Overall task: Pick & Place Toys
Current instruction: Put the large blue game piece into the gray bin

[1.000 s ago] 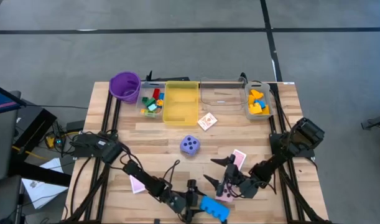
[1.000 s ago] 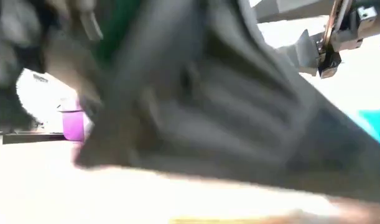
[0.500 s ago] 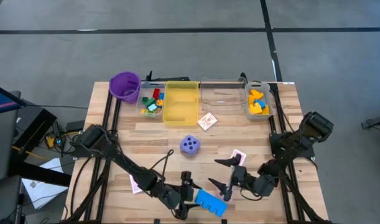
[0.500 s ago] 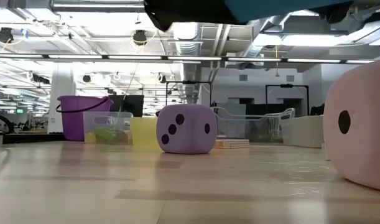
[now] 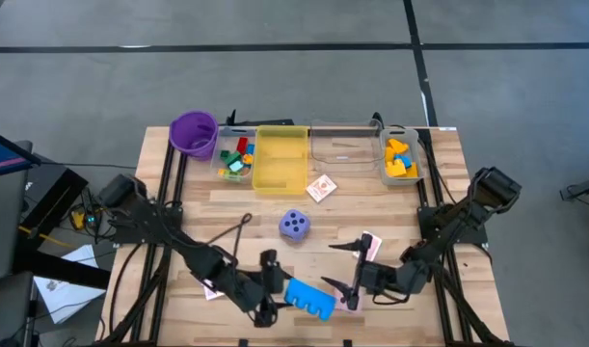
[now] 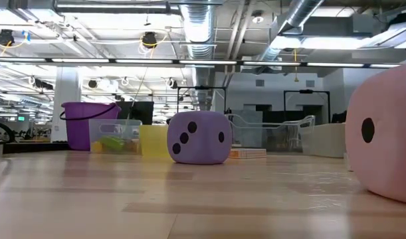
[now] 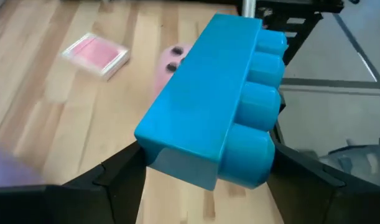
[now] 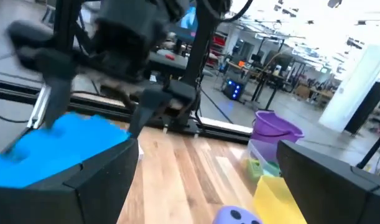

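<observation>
We hold the blue brick pinched between our left jaws, lifted above the near edge of the counter. Our right jaws stand spread wide, just beside the pink die and a pink-backed card. The purple die sits mid-counter, well apart from both arms. Another card deck lies near the yellow bin.

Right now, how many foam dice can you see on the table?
2. The purple die sits mid-table, below the yellow bin. The pink die is near the front edge, mostly hidden under the right hand from above.
</observation>
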### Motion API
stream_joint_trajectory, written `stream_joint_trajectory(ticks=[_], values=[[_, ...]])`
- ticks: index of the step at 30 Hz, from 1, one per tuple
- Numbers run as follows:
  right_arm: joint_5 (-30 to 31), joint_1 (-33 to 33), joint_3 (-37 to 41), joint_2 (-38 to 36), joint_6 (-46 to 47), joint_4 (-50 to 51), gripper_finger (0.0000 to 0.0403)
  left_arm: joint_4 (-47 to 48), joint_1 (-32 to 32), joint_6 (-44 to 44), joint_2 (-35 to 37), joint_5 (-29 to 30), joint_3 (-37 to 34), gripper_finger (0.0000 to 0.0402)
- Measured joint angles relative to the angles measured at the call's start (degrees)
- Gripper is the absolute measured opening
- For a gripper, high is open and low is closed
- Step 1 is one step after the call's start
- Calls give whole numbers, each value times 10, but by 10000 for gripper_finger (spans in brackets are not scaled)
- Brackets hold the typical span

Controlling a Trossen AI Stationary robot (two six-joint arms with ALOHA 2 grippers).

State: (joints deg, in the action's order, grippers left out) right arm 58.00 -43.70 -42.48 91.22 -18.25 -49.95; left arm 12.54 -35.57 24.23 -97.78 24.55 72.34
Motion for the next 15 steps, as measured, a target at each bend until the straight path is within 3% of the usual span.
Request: stream_joint_trajectory(ticks=[5, 9, 15], values=[[-10, -4, 0, -1, -55, -60, 375, 97, 0, 74, 55, 0, -5, 268], [-45, -10, -4, -1, -99, -110, 375, 98, 6, 111, 98, 11, -49, 268], [-79, -8, -40, -1, -107, -11, 375, 33, 30, 134, 163, 61, -121, 268]])
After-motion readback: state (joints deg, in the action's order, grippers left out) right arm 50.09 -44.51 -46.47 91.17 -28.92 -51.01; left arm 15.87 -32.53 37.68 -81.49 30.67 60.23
